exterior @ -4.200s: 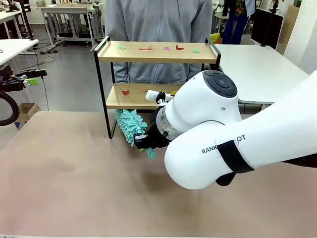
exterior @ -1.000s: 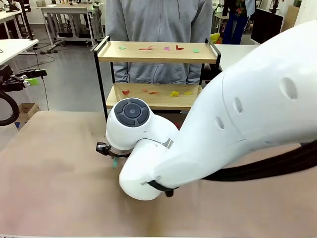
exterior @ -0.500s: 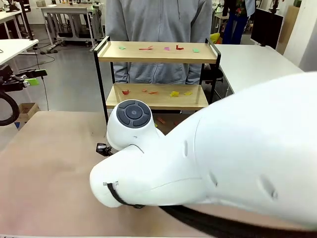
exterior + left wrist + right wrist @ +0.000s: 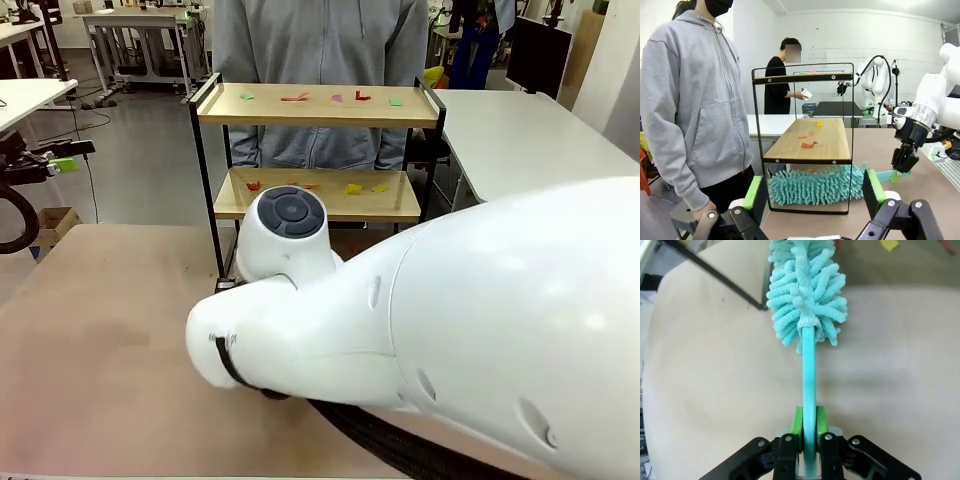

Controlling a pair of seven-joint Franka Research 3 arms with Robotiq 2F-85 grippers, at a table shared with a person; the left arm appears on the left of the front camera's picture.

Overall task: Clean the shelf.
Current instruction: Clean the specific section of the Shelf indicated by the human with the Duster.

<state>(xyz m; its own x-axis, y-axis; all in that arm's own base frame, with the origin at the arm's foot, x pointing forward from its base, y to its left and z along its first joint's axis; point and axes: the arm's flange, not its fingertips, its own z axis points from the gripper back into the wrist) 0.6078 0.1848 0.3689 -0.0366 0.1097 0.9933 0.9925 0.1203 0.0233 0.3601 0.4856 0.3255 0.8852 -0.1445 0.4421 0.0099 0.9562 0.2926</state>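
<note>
The shelf [image 4: 310, 106] stands at the table's far edge, with several coloured paper scraps [image 4: 362, 96] on its top board and more scraps [image 4: 352, 188] on the lower board. My right gripper [image 4: 808, 427] is shut on the handle of a teal duster [image 4: 807, 295]. The duster's fluffy head [image 4: 815, 186] lies on the table under the shelf's lower board [image 4: 812, 146]. From the left wrist, the right gripper [image 4: 903, 161] stands to the right of the shelf. My left gripper [image 4: 813, 191] is open and empty, well above the shelf's foot, and sits at the far left [image 4: 70, 156].
A person in a grey hoodie [image 4: 320, 60] stands right behind the shelf. My right arm's white body [image 4: 430, 330] covers most of the brown table [image 4: 100, 330]. A yellow scrap [image 4: 888, 244] lies on the table past the duster. A white table [image 4: 530, 130] stands at the back right.
My right arm's wrist has swung left and toward the shelf, carrying the duster under the lower board. The left gripper has stayed where it was.
</note>
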